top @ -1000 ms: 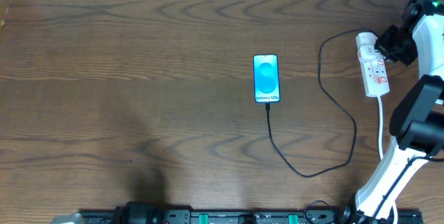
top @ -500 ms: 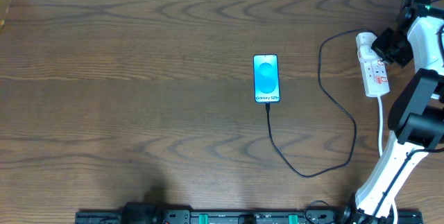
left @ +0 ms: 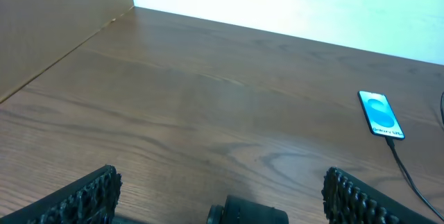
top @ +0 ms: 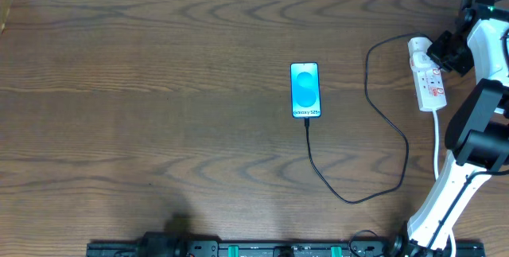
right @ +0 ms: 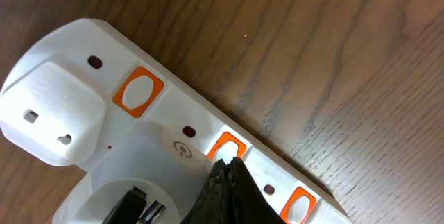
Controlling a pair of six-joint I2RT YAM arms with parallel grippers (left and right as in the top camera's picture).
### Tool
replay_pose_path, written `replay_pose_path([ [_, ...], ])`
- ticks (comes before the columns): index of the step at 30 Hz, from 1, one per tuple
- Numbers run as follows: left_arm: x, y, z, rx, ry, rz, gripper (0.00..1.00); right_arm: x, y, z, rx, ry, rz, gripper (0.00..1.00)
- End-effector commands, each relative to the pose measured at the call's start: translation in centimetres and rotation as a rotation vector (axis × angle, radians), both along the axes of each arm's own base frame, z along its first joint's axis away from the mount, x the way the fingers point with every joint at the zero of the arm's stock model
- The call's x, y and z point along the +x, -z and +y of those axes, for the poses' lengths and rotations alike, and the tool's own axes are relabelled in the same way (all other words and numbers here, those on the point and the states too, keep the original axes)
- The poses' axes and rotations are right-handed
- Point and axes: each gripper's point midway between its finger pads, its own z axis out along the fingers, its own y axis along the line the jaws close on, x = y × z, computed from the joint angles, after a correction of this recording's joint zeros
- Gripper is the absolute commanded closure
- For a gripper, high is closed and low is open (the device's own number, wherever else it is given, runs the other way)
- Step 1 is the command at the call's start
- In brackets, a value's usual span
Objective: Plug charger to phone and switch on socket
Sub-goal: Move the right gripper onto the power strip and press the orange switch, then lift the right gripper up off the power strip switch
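Pinched closed, my right end effector prods an orange switch on the narrow white power strip; possibly the wrong switch, or the strip skids.

My right arm is white links with bulky black joints and a tiny green light; my left pincer and right pincer wear black, knurled pads.

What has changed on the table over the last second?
The right hand, shut, shifted slightly left over the power strip as its arm swung in; its tip is at an orange switch. Nothing was grasped or released. Phone, cable and strip stayed put.
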Motion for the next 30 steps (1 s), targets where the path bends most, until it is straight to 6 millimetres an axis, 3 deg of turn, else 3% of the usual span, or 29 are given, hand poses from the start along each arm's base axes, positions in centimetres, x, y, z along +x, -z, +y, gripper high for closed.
replay_pose_path([
  [1,-0.4,0.8,0.2,0.011,-0.015,0.018,0.07,0.3,1.1,1.1,0.045,-0.028,-0.008,0.99],
  [5,-0.4,0.8,0.2,0.011,-0.015,0.018,0.07,-0.2,3.3,2.3,0.062,-0.044,0.007,0.99],
  [9,-0.4,0.8,0.3,0.011,-0.015,0.018,0.07,-0.8,5.0,5.1,0.139,-0.105,0.022,0.99],
  [12,-0.4,0.8,0.2,0.011,-0.015,0.018,0.07,-0.8,5.0,6.1,0.145,-0.139,0.03,0.99],
  [19,-0.4,0.8,0.2,0.011,-0.015,0.018,0.07,-0.5,2.8,7.2,0.19,-0.173,0.004,0.99],
  [22,-0.4,0.8,0.2,0.011,-0.015,0.018,0.07,-0.5,2.6,6.8,0.166,-0.169,0.004,0.99],
  [26,-0.4,0.8,0.2,0.011,-0.015,0.019,0.07,-1.5,1.5,4.7,0.074,-0.139,0.038,0.99],
  [30,-0.4,0.8,0.2,0.011,-0.015,0.018,0.07,-2.5,-2.4,1.7,-0.04,-0.075,0.012,0.99],
])
